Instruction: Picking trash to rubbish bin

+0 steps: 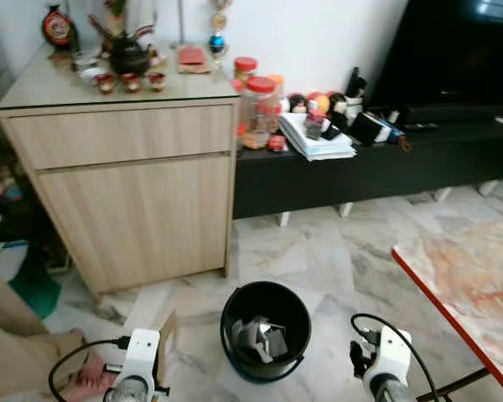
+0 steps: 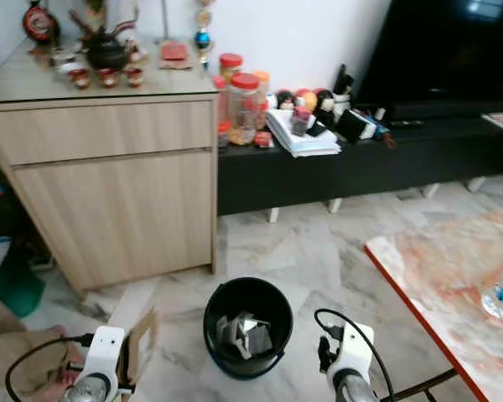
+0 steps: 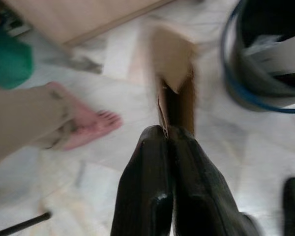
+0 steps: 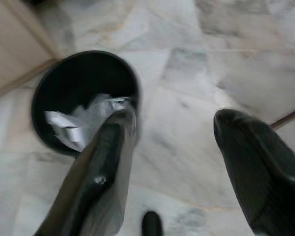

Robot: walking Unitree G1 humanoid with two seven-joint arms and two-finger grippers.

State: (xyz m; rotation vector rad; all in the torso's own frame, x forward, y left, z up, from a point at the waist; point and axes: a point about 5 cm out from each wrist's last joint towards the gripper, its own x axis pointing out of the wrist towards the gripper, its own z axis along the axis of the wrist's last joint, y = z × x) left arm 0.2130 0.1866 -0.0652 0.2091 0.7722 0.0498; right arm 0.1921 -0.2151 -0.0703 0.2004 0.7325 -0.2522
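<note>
A black rubbish bin (image 1: 264, 295) with a blue rim stands on the marble floor between my two arms, with crumpled paper (image 1: 264, 337) inside it. My left gripper (image 3: 167, 133) is shut on a brown cardboard piece (image 3: 174, 93), which hangs upright just left of the bin (image 3: 246, 83); the same cardboard piece (image 1: 166, 342) shows beside my left arm (image 1: 139, 360). My right gripper (image 4: 176, 120) is open with nothing between its fingers, low over the floor to the right of the bin (image 4: 88, 73).
A person's bare foot (image 3: 91, 125) and beige trouser leg (image 1: 12, 352) are close to my left arm. A wooden cabinet (image 1: 126, 184) and a black TV bench (image 1: 360, 172) stand behind. A red-edged marble table (image 1: 469, 276) is at the right.
</note>
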